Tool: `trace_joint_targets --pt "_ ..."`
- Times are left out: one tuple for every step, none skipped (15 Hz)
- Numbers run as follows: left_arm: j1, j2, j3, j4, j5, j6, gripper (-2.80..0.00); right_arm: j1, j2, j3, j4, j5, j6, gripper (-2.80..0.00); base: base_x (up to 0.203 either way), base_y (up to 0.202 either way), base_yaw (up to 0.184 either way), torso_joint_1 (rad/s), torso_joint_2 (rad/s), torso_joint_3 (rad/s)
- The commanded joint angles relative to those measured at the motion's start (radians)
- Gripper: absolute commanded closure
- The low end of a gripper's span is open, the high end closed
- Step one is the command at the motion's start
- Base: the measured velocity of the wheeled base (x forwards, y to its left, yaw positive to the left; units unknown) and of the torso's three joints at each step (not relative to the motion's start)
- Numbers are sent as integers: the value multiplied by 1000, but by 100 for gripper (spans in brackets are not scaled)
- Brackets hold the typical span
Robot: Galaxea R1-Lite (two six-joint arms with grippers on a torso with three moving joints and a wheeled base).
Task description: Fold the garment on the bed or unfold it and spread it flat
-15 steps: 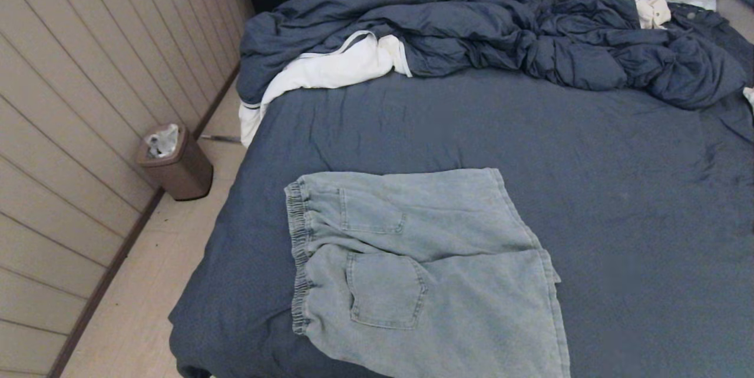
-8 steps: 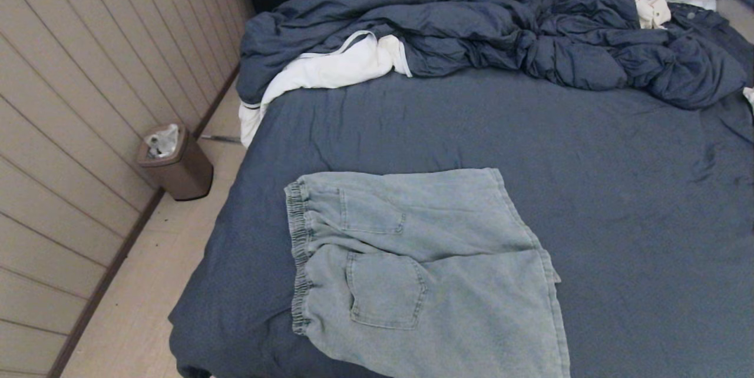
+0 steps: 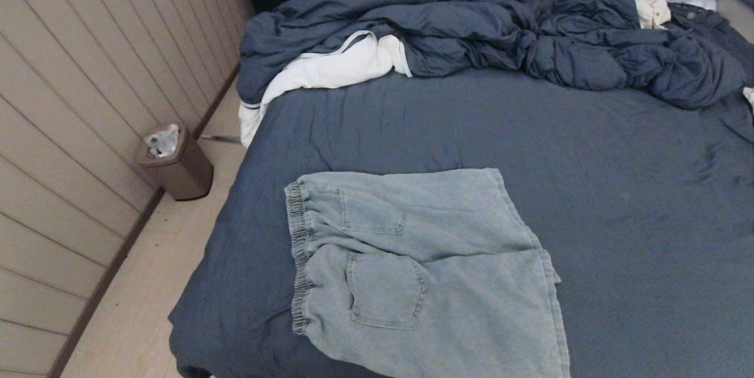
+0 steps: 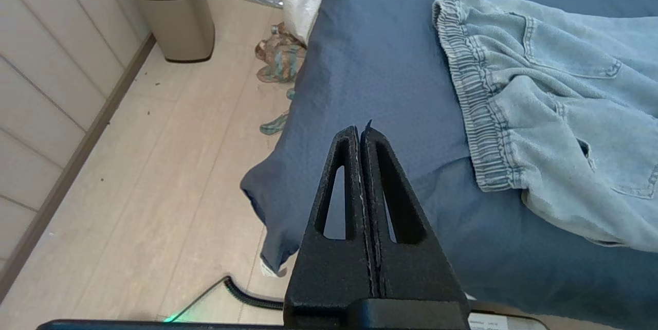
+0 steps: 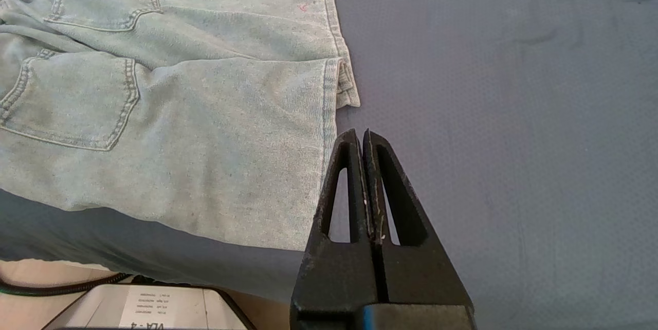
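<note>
The pale blue denim shorts (image 3: 424, 266) lie spread flat, back pockets up, on the near part of the bed (image 3: 618, 201), waistband to the left and leg hems to the right. Neither arm shows in the head view. My left gripper (image 4: 360, 132) is shut and empty, held above the bed's near left corner, a little way from the gathered waistband (image 4: 480, 114). My right gripper (image 5: 360, 134) is shut and empty, above the sheet just beside the near leg's hem (image 5: 329, 129). The drawstring is hidden.
A bulky dark blue duvet (image 3: 471, 25) is heaped across the far end of the bed, with a white garment (image 3: 318, 72) spilling out at its left. A brown bin (image 3: 175, 163) stands on the floor by the panelled wall. Slippers (image 4: 280, 52) lie beside the bed.
</note>
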Motion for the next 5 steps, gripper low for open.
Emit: trace_joint_targets --pt "0 3 0 -2 2 -6 0 0 4 0 1 -1 0 0 0 0 0 0 0 0" --pt "0 3 0 -2 2 -6 0 0 3 0 2 1 -3 0 0 0 0 0 0 0" --pt "0 3 0 -1 0 -4 0 0 3 0 2 2 -3 0 0 0 0 0 0 0" --pt "0 3 0 -1 0 -4 0 0 3 0 2 2 -4 0 0 0 0 0 0 0" --pt "0 3 0 -1 0 -3 0 0 3 0 2 2 -5 0 0 0 0 0 0 0"
